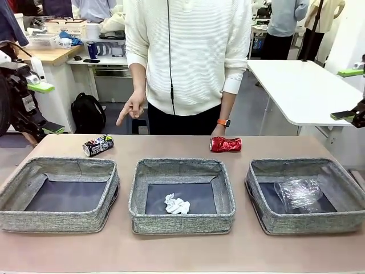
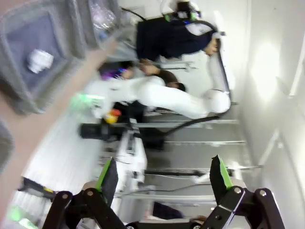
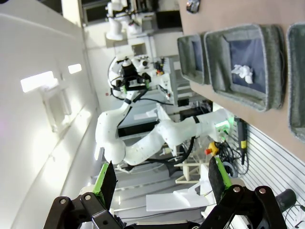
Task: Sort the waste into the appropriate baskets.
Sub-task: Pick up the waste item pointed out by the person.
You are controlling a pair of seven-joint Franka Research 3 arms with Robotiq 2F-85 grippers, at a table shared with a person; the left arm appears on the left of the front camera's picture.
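front view: we see three baskets in a row on the table point(image 1: 182, 254); the left basket point(image 1: 57, 221) lies bare, the middle basket point(image 1: 182, 224) holds a crumpled paper wad point(image 1: 177, 205), the right basket point(image 1: 308, 226) holds crumpled clear plastic wrap point(image 1: 298, 194); beyond them the dark printed can point(image 1: 98, 145) lies on its side behind the left basket, and the crushed red can point(image 1: 226, 144) lies behind the middle basket's right corner; a person stands just past both, one hand point(image 1: 132, 108) pointing downward, the other just behind the red can

left wrist view: our left gripper point(image 2: 164, 174) is spread wide with nothing between its pads, well off the table

right wrist view: our right gripper point(image 3: 162, 179) stands equally wide and bare, far from the baskets

we judge the risks so: a reach for either can may meet the person's hands, which are close; the round can may roll from a closing jaw; the dented one may slip; either could land with the paper or the plastic
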